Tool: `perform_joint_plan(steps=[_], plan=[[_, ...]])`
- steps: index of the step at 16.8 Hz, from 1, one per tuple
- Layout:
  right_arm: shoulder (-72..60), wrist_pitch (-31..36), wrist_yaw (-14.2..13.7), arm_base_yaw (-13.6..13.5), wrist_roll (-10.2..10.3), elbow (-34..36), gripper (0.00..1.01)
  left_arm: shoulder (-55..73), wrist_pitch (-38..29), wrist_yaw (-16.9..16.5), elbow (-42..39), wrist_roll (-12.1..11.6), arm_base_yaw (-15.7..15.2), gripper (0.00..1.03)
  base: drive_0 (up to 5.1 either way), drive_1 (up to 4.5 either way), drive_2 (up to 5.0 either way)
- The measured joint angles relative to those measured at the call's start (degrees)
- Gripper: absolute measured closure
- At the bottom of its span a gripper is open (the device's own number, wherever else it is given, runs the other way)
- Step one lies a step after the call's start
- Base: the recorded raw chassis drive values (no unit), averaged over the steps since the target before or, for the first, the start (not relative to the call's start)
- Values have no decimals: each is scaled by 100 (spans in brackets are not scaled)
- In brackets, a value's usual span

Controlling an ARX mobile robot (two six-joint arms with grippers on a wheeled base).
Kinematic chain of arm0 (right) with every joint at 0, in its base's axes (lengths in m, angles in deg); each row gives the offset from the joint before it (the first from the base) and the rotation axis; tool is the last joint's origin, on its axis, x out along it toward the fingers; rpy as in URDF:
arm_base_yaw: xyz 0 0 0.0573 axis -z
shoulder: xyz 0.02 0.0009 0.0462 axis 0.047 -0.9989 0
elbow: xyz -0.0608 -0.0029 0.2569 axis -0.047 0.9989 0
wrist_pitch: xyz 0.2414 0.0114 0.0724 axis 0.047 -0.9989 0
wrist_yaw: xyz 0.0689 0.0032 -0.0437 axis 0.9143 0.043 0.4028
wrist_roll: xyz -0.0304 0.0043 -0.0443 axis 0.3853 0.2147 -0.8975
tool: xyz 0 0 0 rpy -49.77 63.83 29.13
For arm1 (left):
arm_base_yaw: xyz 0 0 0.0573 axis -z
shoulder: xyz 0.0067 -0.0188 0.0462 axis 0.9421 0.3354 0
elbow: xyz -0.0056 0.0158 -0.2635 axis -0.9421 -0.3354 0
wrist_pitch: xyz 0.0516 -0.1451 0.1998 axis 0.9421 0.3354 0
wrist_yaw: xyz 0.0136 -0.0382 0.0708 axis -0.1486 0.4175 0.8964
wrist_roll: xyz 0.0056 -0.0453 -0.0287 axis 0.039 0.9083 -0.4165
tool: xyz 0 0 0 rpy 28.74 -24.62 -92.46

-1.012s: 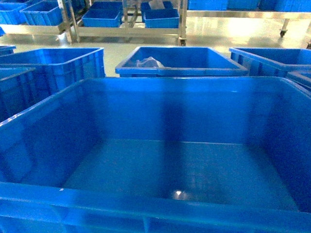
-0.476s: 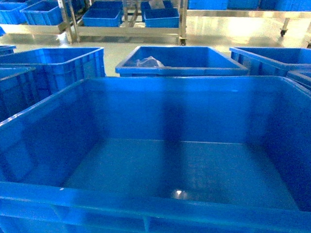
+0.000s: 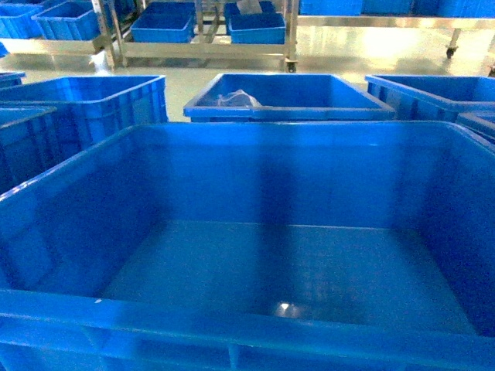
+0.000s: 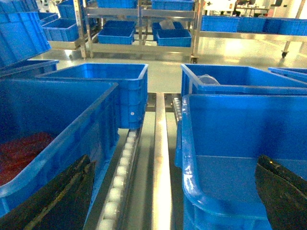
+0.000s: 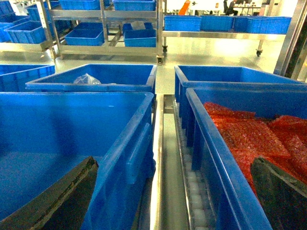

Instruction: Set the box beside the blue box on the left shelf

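Bin (image 3: 232, 340) fills your near view, well apart from the shelf; nothing has moved in the last 1 second, so no progress shows. Left gripper (image 4: 173, 160) and right gripper (image 5: 173, 162) hang spread, empty. Far off, the shelf (image 3: 205, 48) holds blue boxes (image 3: 162, 29), probably your target.

Near blue bin (image 3: 294, 255) cut off by head view's bottom and side edges. Both grippers show only as dark finger tips (image 4: 62, 201) at wrist-view bottom corners, bases out of frame. Crumpled clear thing (image 3: 232, 99) in far bin too blurred to identify. Shelf (image 3: 205, 48) top cropped.
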Motion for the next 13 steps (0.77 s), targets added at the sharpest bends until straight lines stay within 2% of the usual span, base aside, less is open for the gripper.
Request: perform_joint_plan(steps=[13], plan=[[0,0,0,0,0,0,3,0,0,0,0,-2,0,5,0,0,0]])
